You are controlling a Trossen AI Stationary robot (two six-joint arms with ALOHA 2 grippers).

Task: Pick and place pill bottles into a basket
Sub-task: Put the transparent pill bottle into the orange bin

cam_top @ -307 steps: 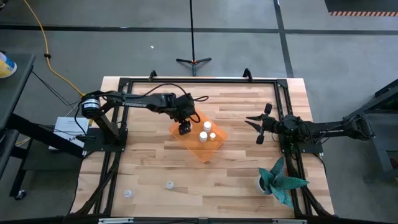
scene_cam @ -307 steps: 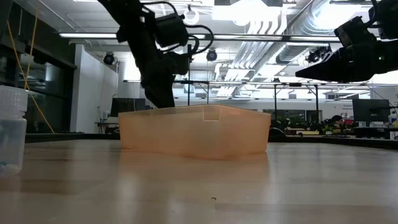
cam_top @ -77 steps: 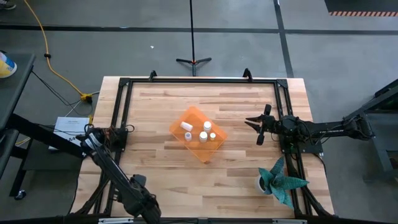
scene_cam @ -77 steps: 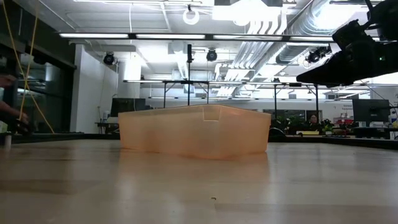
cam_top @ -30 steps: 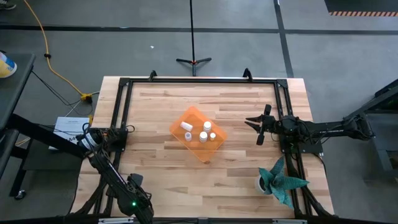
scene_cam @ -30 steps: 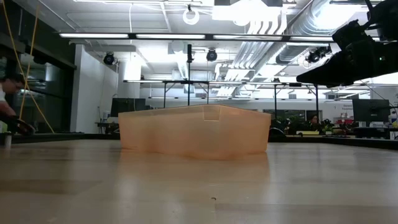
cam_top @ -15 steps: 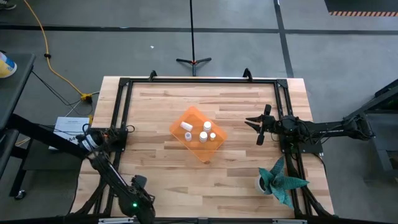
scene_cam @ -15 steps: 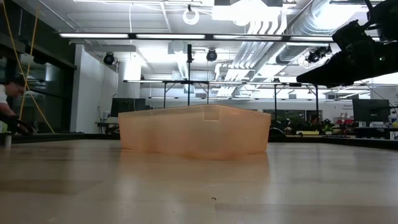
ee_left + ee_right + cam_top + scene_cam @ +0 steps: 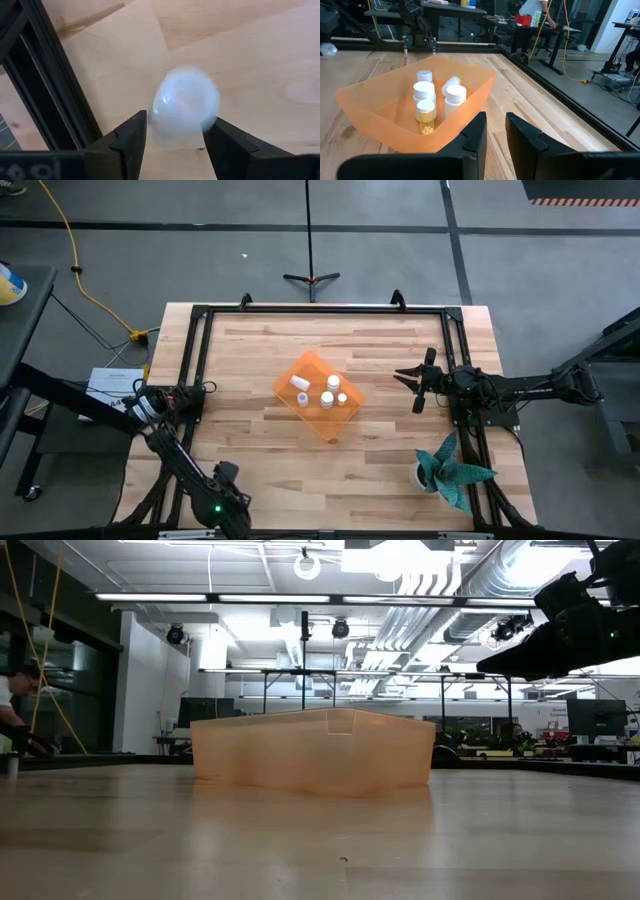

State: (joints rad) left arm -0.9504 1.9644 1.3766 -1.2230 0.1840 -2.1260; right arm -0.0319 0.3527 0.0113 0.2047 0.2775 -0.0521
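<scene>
Down at the worktop's (image 9: pixel 400 470) near left corner, the left claw (image 9: pixel 175 137) stands spread around a white bottle (image 9: pixel 185 106), its fingers (image 9: pixel 131 139) flanking it, grip uncertain.

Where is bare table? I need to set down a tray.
Bare wood lies between the basket and the table's far rail, and along the near edge between the left gripper and the plant. Crowded: that near-left corner, and beside the right gripper.
</scene>
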